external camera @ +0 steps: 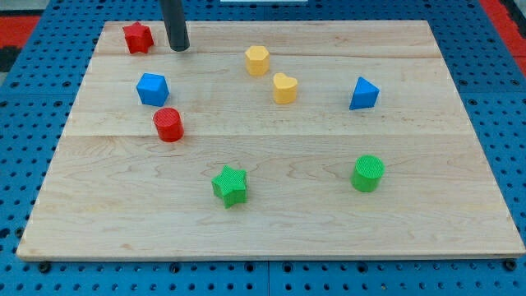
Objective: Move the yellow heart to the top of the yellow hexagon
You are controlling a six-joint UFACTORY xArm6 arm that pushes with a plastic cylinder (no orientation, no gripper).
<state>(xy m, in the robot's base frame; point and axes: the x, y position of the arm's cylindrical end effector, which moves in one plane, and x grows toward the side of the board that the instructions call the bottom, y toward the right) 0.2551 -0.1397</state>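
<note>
Yellow heart (284, 88) hasn't been touched as far as I can tell, so the job looks basically at the starting line. No gripper on this rig, just the rod, so nothing is open, shut or held. My tip (178, 48) sits up near the view's top left of the table (271, 238), just to the right of the red star (138, 37) and apart from it.

Going outward from there: the blue block (152, 89) (shape is chunky, can't call it exactly) is below the tip, and the red cylinder (168, 125) below that. The yellow hexagon (257, 60) is well off to the tip's right, and the heart is just beside it, down and to the right, small gap between them.

So what's left is pretty much everything. I reckon I need to swing around to the heart's lower side and nudge it up past the hexagon's right so it ends above it, without bumping the hexagon.
</note>
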